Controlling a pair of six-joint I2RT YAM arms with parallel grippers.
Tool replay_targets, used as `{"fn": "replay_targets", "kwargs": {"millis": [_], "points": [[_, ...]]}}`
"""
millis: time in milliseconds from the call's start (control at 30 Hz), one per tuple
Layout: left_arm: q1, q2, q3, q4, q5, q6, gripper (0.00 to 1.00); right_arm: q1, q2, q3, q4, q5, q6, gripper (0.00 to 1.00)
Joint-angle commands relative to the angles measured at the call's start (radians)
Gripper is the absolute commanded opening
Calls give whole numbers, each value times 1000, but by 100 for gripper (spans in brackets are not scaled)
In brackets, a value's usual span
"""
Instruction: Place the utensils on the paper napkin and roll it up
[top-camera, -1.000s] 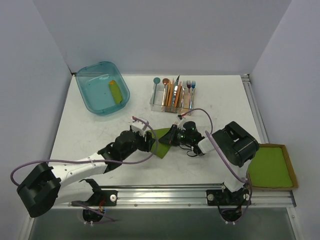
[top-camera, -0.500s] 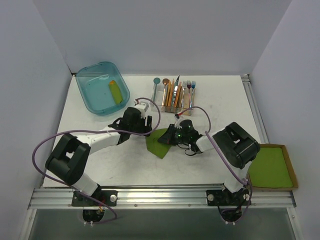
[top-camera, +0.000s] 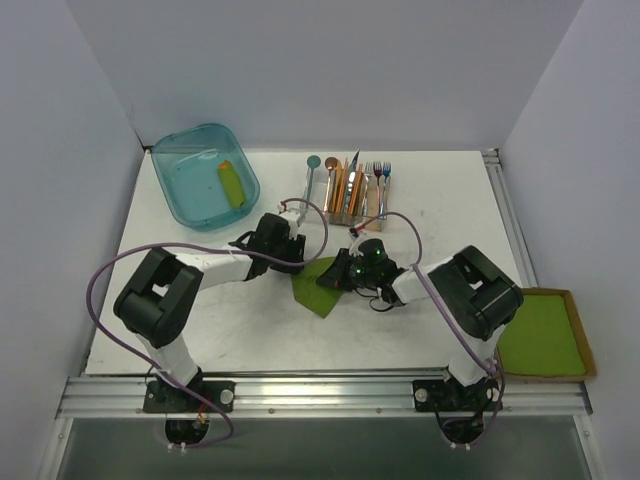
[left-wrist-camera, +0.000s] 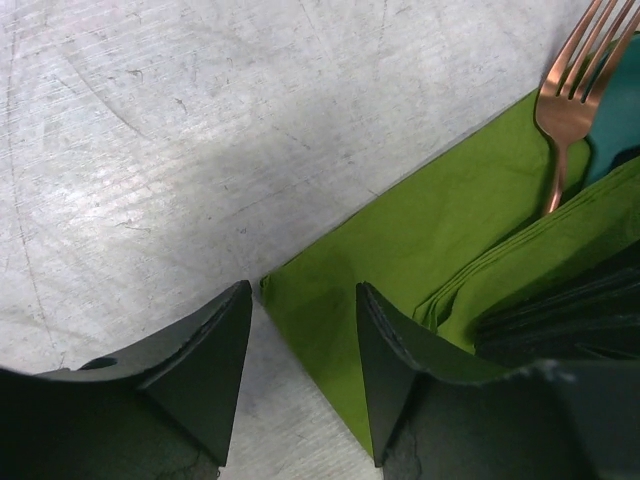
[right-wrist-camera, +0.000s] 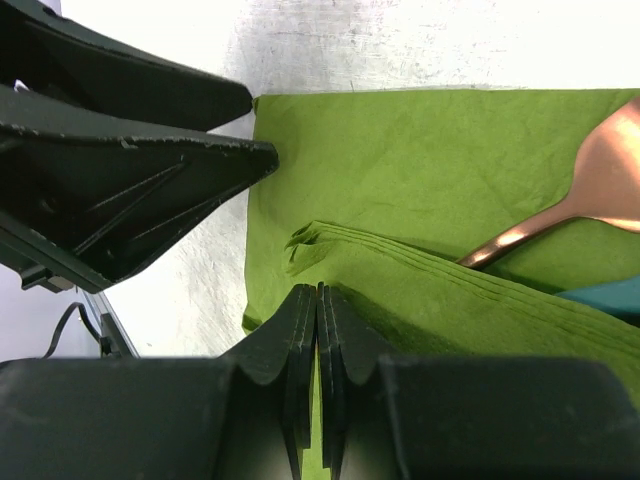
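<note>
The lime-green paper napkin (top-camera: 316, 287) lies mid-table, one side folded over the utensils. In the left wrist view the copper fork (left-wrist-camera: 566, 105) lies on the napkin (left-wrist-camera: 420, 235), with a teal piece (left-wrist-camera: 622, 110) beside it under the fold. My left gripper (top-camera: 298, 258) is open, its fingertips (left-wrist-camera: 303, 300) straddling the napkin's corner. My right gripper (top-camera: 340, 275) is shut (right-wrist-camera: 317, 292) on the folded napkin layer (right-wrist-camera: 430, 290). The fork's copper handle (right-wrist-camera: 590, 190) and a teal sliver (right-wrist-camera: 612, 298) show beyond the fold.
A clear caddy of coloured cutlery (top-camera: 350, 190) stands at the back, with a teal spoon (top-camera: 311, 175) in it. A teal bin (top-camera: 205, 190) sits back left. A stack of green sheets in brown cardboard (top-camera: 540, 335) sits front right.
My left arm swung down from the front left; its gripper moved from the napkin's left side to its far-left corner. The right gripper stayed on the napkin fold.
</note>
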Motion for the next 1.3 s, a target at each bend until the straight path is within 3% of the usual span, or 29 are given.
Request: {"fn": "replay_targets", "kwargs": {"millis": [0, 67, 133, 333, 467, 567, 1000, 1267], "points": [[6, 26, 33, -5, 4, 13, 54, 8, -36, -10, -61, 33, -28, 3], [6, 30, 39, -9, 3, 19, 51, 8, -37, -11, -61, 33, -28, 3], [6, 40, 42, -23, 0, 23, 40, 8, -37, -11, -61, 35, -28, 2], [6, 32, 34, -23, -16, 20, 30, 8, -25, -10, -49, 35, -23, 2], [6, 26, 49, -28, -17, 22, 13, 8, -11, 3, -44, 35, -19, 2], [4, 11, 60, -28, -16, 28, 7, 8, -4, 12, -44, 36, -17, 2], [-32, -132, 77, -104, 10, 13, 2, 8, 16, 4, -29, 46, 6, 1], [-123, -177, 69, -103, 14, -38, 2, 7, 19, -3, -12, 55, 33, 1]]}}
